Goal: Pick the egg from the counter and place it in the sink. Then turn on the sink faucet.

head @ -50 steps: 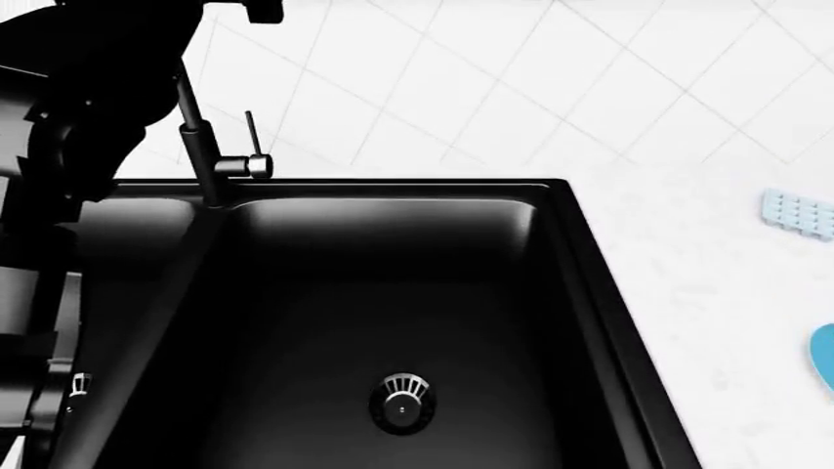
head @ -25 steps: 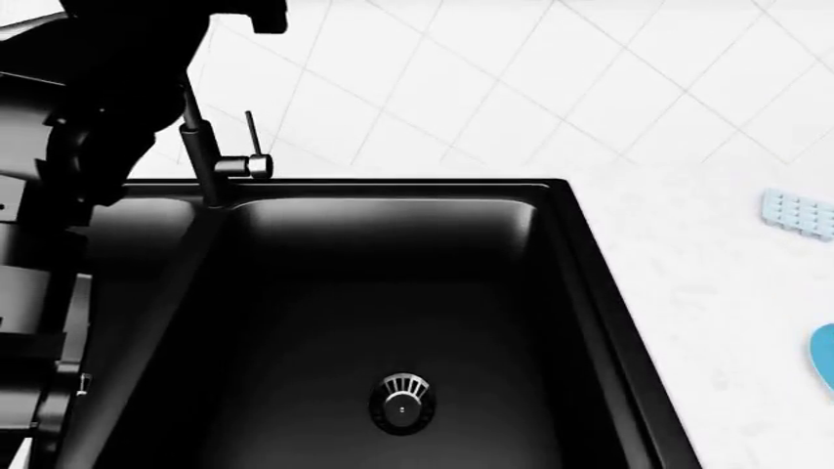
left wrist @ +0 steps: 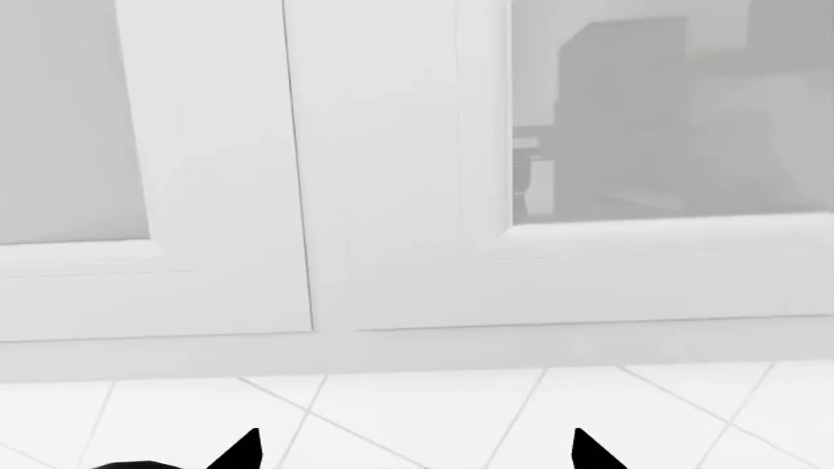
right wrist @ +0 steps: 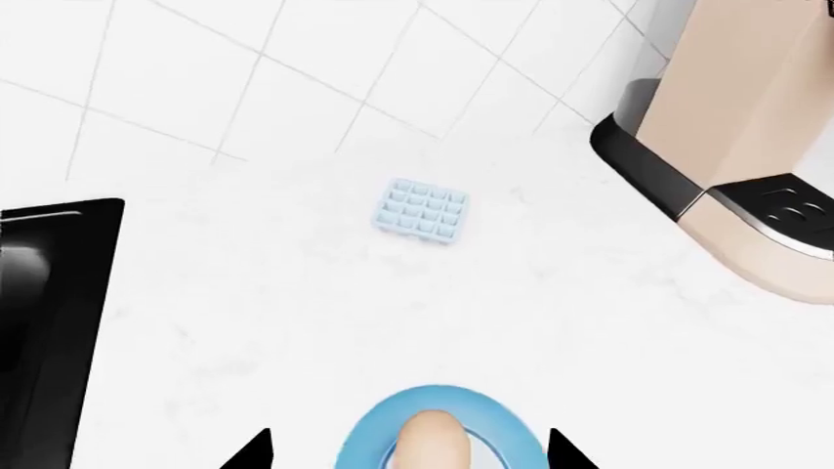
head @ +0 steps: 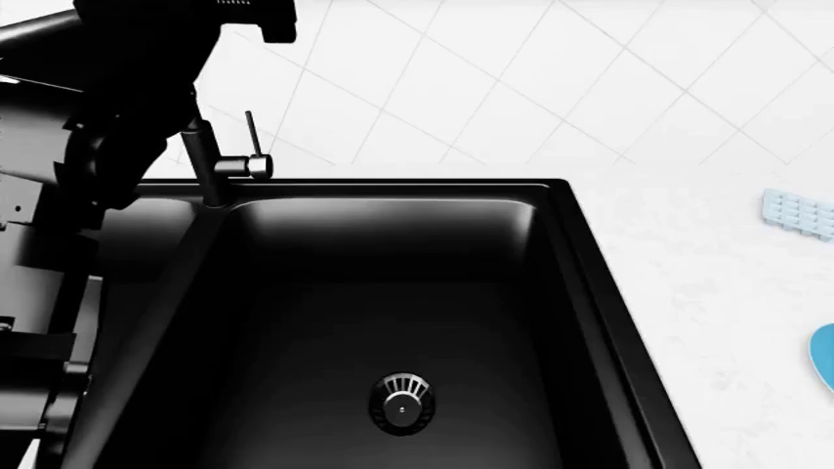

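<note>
The right wrist view shows what the head view cannot: the small smooth tan egg (right wrist: 432, 442) sits in a round light blue dish (right wrist: 440, 430) on the flat white speckled counter (right wrist: 261, 313). The head view catches only an edge of that dish (head: 823, 357). The right gripper (right wrist: 406, 451) hangs just above the egg with its two black tips spread wide on either side, holding nothing. Farther along the counter lies a pale blue ridged tray (right wrist: 421, 210), and a tan and black machine (right wrist: 743, 137) stands near the wall.

In the head view, the big shiny black sink (head: 573, 225) holds only its round metal drain (head: 401, 401). The thin black faucet (head: 206, 156) stands at its back edge.

The left wrist view faces white cupboard doors (left wrist: 378, 195). The left gripper (left wrist: 414, 451) has its tips apart and is empty.

I see no writing to read.
</note>
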Controlling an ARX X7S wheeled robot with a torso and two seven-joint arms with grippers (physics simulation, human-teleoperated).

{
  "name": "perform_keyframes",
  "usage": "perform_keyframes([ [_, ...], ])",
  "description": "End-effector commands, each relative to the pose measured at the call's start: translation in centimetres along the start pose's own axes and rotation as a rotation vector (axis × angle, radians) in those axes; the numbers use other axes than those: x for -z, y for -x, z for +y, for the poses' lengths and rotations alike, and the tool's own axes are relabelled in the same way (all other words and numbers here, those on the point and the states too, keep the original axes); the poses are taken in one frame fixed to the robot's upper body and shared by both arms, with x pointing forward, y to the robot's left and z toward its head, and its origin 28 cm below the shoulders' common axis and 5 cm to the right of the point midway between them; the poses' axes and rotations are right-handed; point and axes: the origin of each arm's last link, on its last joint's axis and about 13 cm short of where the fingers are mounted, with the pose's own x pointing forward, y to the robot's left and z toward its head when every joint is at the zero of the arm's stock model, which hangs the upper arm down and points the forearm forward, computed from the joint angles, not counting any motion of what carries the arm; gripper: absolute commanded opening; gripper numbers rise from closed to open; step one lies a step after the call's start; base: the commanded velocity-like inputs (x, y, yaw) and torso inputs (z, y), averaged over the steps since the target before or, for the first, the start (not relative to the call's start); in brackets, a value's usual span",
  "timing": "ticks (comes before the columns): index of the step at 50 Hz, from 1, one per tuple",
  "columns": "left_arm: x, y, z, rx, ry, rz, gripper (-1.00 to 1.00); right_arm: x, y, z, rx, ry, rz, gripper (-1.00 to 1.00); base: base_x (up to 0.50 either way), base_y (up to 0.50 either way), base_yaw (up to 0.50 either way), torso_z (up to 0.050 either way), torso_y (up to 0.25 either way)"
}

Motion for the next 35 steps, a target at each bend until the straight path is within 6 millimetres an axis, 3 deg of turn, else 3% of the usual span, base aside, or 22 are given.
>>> perform_keyframes([
  [1,0.2,-0.2,-0.1,0.006,-0.003,0.005,1.0,0.9,-0.5,-0.2,0.008,0.029,0.065,1.0,0.0,0.0,0.0,0.0,0.0],
  [35,0.9,-0.2,-0.3,0.017,0.0,0.016,1.0,2.2,-5.5,0.6,0.027,0.017,0.118,1.0,0.0,0.0,0.0,0.0,0.0],
])
